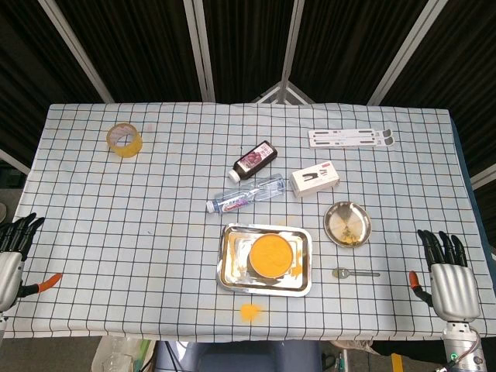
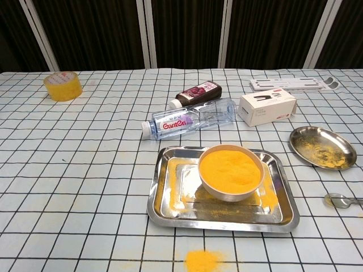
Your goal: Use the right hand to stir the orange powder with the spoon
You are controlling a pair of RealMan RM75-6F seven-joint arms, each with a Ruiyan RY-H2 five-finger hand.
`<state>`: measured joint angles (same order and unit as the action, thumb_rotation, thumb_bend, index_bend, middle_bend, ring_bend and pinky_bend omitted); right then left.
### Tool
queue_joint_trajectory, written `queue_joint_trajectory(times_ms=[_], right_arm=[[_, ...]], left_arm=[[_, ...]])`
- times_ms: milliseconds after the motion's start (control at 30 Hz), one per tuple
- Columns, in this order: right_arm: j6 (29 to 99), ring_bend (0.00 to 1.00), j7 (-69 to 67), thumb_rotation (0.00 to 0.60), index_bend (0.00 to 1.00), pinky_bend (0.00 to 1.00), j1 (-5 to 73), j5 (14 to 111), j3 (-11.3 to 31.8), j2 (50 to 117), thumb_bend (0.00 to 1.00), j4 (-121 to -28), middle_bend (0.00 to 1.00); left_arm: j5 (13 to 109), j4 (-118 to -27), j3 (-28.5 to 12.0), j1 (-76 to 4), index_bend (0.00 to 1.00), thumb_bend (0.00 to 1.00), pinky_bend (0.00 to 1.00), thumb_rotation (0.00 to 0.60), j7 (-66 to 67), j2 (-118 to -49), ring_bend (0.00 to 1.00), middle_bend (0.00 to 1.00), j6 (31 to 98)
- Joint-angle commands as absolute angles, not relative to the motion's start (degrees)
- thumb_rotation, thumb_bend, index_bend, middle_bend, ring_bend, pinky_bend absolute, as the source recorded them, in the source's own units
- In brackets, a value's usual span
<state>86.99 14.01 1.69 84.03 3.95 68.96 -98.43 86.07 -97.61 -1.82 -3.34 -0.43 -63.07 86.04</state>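
Note:
A bowl heaped with orange powder (image 1: 270,256) (image 2: 229,168) stands in a steel tray (image 1: 229,267) (image 2: 164,204) near the table's front. The metal spoon (image 1: 355,273) (image 2: 340,200) lies flat on the checked cloth to the right of the tray, its bowl end toward the tray. My right hand (image 1: 449,275) hovers at the table's right front edge, fingers spread and empty, a short way right of the spoon's handle. My left hand (image 1: 15,252) is at the far left edge, fingers apart and holding nothing. Neither hand shows in the chest view.
A small steel dish (image 1: 347,224) (image 2: 322,147) dusted with powder sits behind the spoon. A clear water bottle (image 1: 246,195) (image 2: 190,120), a dark bottle (image 1: 255,161), a white box (image 1: 315,180) and a tape roll (image 1: 124,139) lie farther back. Spilled powder (image 1: 249,311) (image 2: 202,260) lies in front of the tray.

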Motion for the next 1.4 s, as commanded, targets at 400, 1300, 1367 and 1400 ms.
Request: queue_joint_trajectory(times_ms=[400,1300,1367,1400], right_arm=[[86.0,0.0,15.4,0.6,0.14,0.0,2.0,83.7,3.6,69.6,0.45,-99.0,0.13],[76.8,0.0,27.4,0.6,0.44,0.0,6.8,74.5,3.5,84.0,0.45,-90.9,0.15],[76.7,0.0,27.5,0.6,0.44,0.0,6.9,74.3,3.5,84.8,0.45,-90.1,0.15],[76.6,0.0,27.5,0.6,0.44,0.0,7.0,74.2,3.5,85.1,0.45,-89.9,0.15]], left_arm=[[86.3,-98.1,-1.9,-3.0,0.0,0.0,0.0,0.6,-0.9,-62.6,0.0,0.0,86.8],[87.1,-98.2,-2.0,-3.5,0.0,0.0,0.0,0.6,-1.5,-62.4,0.0,0.0,86.7],[87.1,-98.3,-2.0,-3.6,0.0,0.0,0.0,0.6,-1.6,-62.4,0.0,0.0,86.7],[87.1,-98.3,-2.0,-3.6,0.0,0.0,0.0,0.6,-1.5,-62.4,0.0,0.0,86.6]])
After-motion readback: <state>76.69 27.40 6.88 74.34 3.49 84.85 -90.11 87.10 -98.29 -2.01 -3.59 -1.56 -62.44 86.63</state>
